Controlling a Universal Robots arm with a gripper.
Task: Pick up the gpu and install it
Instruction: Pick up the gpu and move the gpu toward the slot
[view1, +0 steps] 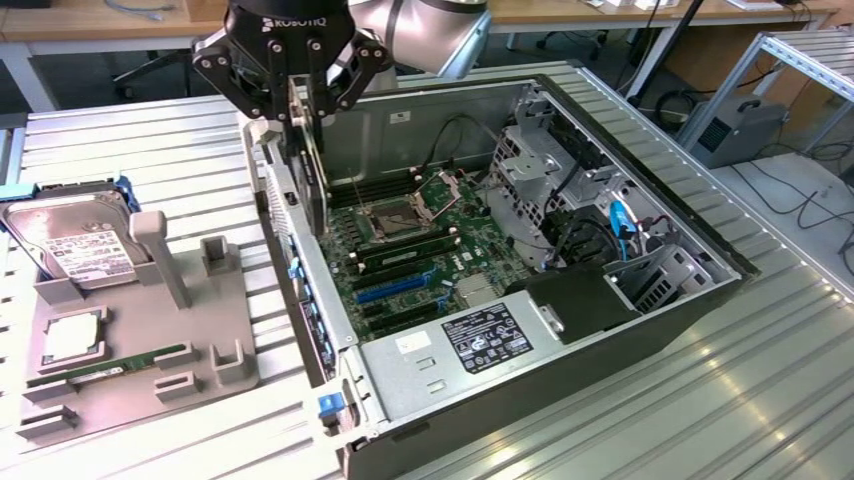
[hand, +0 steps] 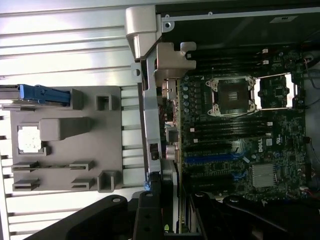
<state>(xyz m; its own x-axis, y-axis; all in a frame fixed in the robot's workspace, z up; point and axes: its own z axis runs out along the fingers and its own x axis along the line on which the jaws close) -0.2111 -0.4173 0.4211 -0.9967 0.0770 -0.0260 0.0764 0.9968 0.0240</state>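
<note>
**A:** What lies in the holder at the exterior view's left?

**B:** It is a grey plastic tray with pockets, standing on the ribbed metal table. In its far pocket a silver hard drive with a white label stands leaning. Nearer, a small square silver processor chip lies flat in its own recess. Just beside it, a narrow green memory stick lies in a long groove.

**A:** And the hand of the arm?

**B:** The black gripper hangs over the wall of the case on the exterior view's left. It pinches the upper edge of the gpu, a thin flat dark card with a silvery-grey metal strip. The card hangs upright.

**A:** Where is the lower end of the card?

**B:** It reaches down just inside that wall, near the edge of the board. Whether it touches the board, I cannot tell.

**A:** What does the case contain?

**B:** The open black and grey computer case lies on its side. On its floor is a green motherboard with a square metal processor socket, black memory slots and blue card slots. At the near end sits a grey power supply box with a black label. More to the right stand a grey metal drive cage and a bright blue cable.
</note>
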